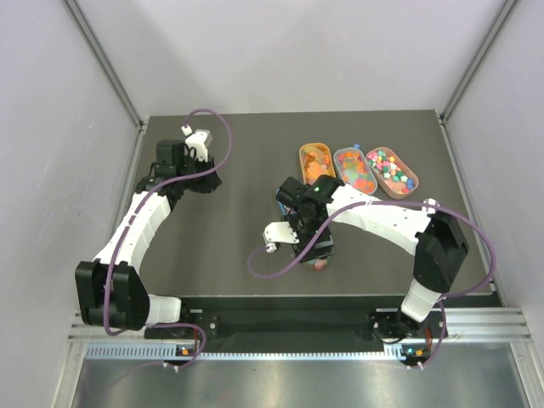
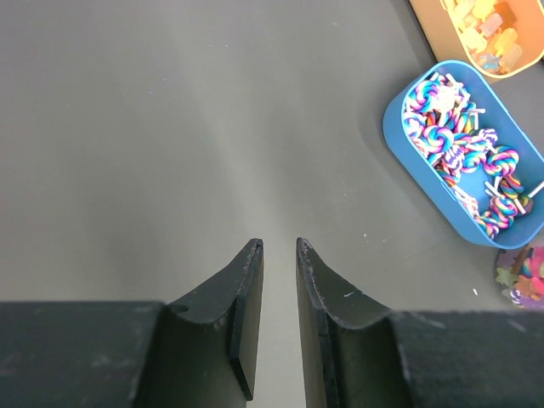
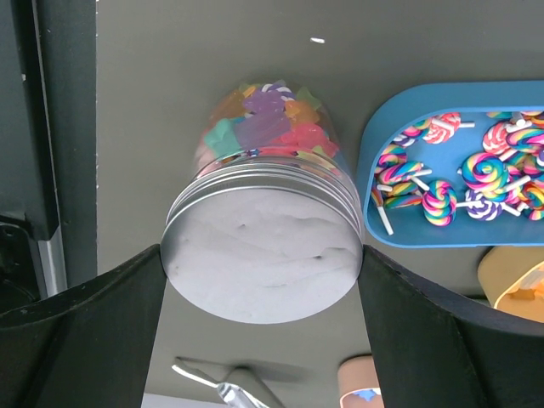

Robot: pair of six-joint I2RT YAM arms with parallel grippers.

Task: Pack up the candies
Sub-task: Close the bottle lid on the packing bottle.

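Seen from above, the right end effector [image 1: 311, 248] is hovering at the middle of the dark surface [image 1: 221, 246] over a jar [image 1: 319, 265], only a pinkish edge of which is showing. Three oval trays [image 1: 301, 156] of candies [image 1: 387, 167] are sitting at the far right, and the left end effector [image 1: 189, 144] is hanging well apart at the far left. From the left wrist, its fingers [image 2: 246, 323] are standing barely apart, gripping nothing, with a blue tray [image 2: 396, 127] of swirl lollipops [image 2: 450, 144] lying to the right. From the right wrist, the right end effector is clamping the jar's metal lid [image 3: 263, 217] on both sides. More candies are filling the jar, and the blue tray is sitting just beside it.
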